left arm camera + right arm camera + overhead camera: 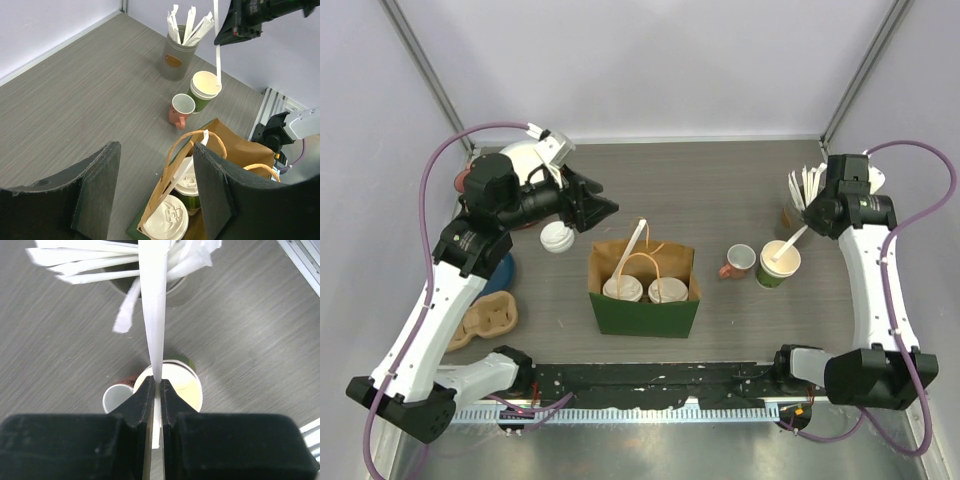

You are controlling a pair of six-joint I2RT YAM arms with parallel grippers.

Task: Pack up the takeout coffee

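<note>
A grey wood-grain table point(720, 190) stands between pale walls, with a brown paper bag point(642, 312), green along its front, upright at the middle.

The left arm point(430, 300) bends in from the bag's left. The left gripper point(608, 197) hangs above the table just off the bag's far-left corner, its jaws spread wide with nothing between them. The right arm point(870, 290) rises on the bag's right. The right gripper point(156, 386) is pinched tight on a held straw point(152, 315) in its white paper wrapper.

Left of the bag, toward the near edge, lies a cardboard cup carrier point(490, 322). Well to the right of the bag and farther back stands a metal tin point(175, 62) full of wrapped straws.

Inside the bag the takeout coffee sits upright side by side: the first lidded cup point(623, 289) and the second lidded cup point(667, 291), both with white lids on. A bagged straw point(632, 250) leans out of the bag's mouth beside the first cup, between the handles.

To the bag's right stands a stack of lidless green cups point(778, 265). The held straw's lower end is over the top cup's mouth; whether it touches the cup cannot be told. Between this stack and the bag stands a pink mug point(738, 262). A stack of loose white lids stands on the table off the bag's far-left corner, under the left gripper.
</note>
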